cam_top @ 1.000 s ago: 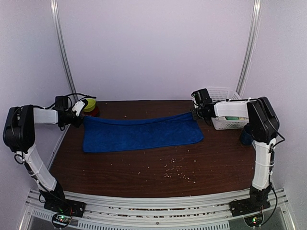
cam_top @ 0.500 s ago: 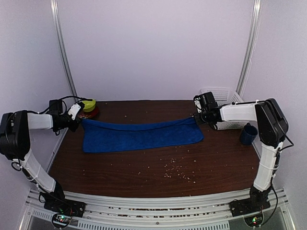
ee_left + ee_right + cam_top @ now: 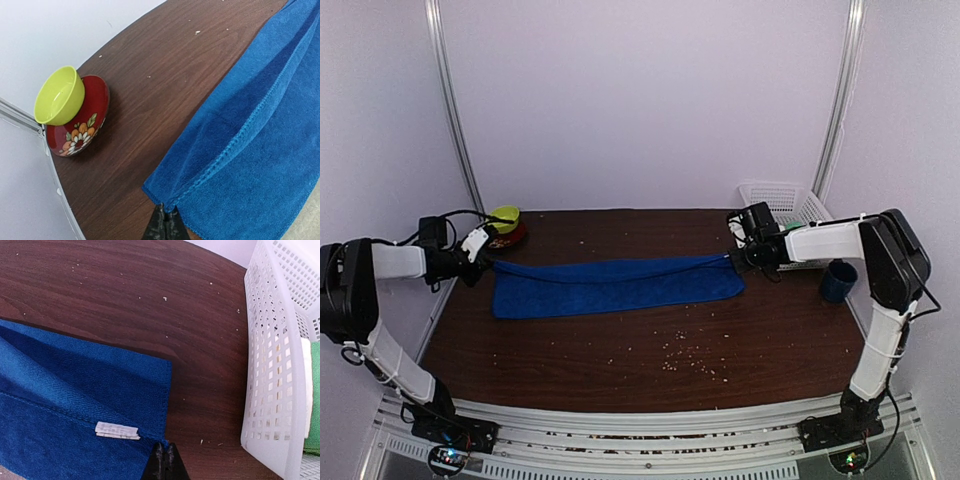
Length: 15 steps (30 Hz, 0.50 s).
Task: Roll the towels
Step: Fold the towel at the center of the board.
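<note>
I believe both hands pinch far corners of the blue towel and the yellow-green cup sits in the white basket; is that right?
Not quite: the left wrist view shows the yellow-green cup with the red floral bowl, not in the white basket. The left hand and right hand do pinch far corners of the blue towel.

White links [image 3: 400, 262], black joints [image 3: 895, 260], black cables [image 3: 452, 213]

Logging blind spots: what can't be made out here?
- Right wrist view: green thing in the basket, cut by the right edge, past the rim; unidentifiable.
- Wrist views: left end effector and right end effector cut by bottom edges; only tips gripping the towel show.
- Top view: cup's inside, too small.
</note>
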Motion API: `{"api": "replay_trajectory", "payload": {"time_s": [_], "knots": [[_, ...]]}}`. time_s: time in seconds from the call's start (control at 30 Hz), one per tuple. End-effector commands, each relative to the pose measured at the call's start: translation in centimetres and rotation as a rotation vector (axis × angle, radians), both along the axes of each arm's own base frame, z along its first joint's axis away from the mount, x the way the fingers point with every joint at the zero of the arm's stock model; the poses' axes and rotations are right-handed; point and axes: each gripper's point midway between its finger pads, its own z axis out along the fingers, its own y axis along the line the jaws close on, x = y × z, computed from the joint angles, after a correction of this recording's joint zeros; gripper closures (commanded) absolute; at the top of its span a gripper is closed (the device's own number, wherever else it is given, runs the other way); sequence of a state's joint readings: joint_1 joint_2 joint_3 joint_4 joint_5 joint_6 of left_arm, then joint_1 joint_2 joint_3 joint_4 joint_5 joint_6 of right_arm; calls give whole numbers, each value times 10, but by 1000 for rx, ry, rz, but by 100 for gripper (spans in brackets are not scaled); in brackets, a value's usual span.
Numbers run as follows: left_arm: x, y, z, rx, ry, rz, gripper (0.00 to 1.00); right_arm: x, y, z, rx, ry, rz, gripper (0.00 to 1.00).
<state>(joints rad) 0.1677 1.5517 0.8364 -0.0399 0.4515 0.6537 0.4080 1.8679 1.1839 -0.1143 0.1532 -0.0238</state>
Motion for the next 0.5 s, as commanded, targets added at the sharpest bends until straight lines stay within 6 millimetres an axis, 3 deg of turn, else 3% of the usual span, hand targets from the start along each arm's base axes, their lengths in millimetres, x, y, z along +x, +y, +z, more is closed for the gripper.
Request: {"api": "replay_trajectory", "payload": {"time_s": [0.0, 0.47], "knots": [[-13, -5, -1, 10, -3, -70, 100, -5, -3, 21, 8, -48, 2, 100], [-32, -5, 2, -6, -9, -122, 100, -23, -5, 26, 30, -64, 6, 100]]}}
